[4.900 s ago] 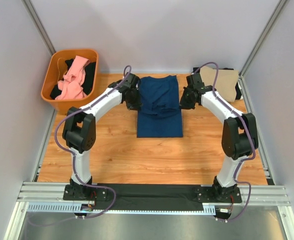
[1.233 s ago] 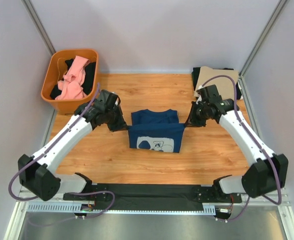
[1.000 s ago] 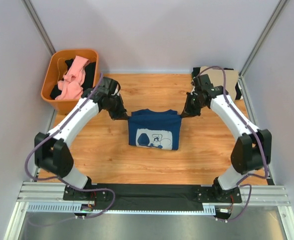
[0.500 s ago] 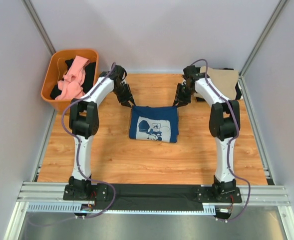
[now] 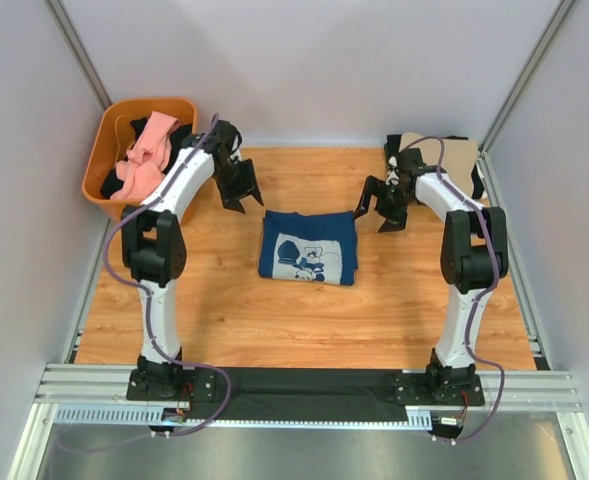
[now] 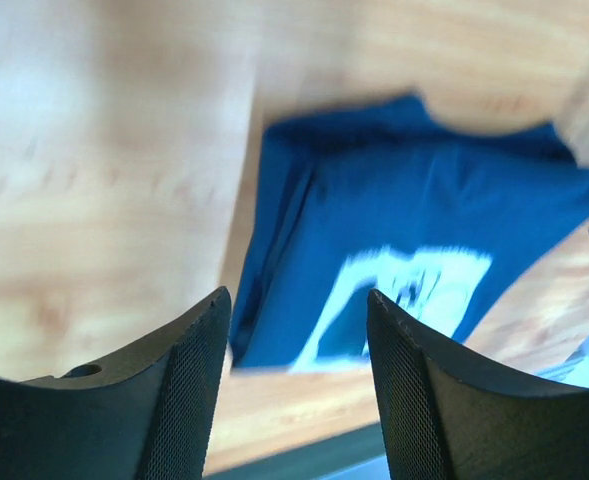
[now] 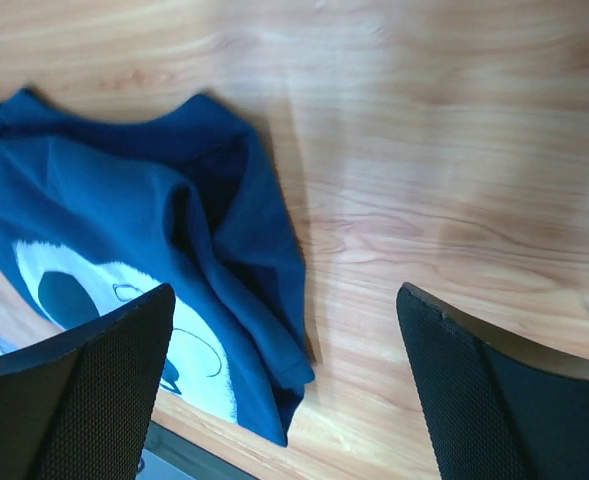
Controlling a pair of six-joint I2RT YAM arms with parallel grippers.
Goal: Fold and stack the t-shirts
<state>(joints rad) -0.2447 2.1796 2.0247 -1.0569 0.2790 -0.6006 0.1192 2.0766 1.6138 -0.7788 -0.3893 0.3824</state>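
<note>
The folded navy t-shirt [image 5: 309, 247] was shown on the worktop [image 5: 224, 300] between the left end effector [image 5: 244, 199] and the right end effector [image 5: 375, 215], both spread open and empty.

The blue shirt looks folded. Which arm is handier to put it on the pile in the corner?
Probably the right. The folded tan t-shirt lies in the far right corner, just behind the right gripper, which hangs open beside the navy t-shirt. The left gripper is farther away.

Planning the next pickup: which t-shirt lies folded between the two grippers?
The navy t-shirt, pale print up. The tan t-shirt sits in the far-right corner; the pink t-shirt is in the orange basket.
</note>
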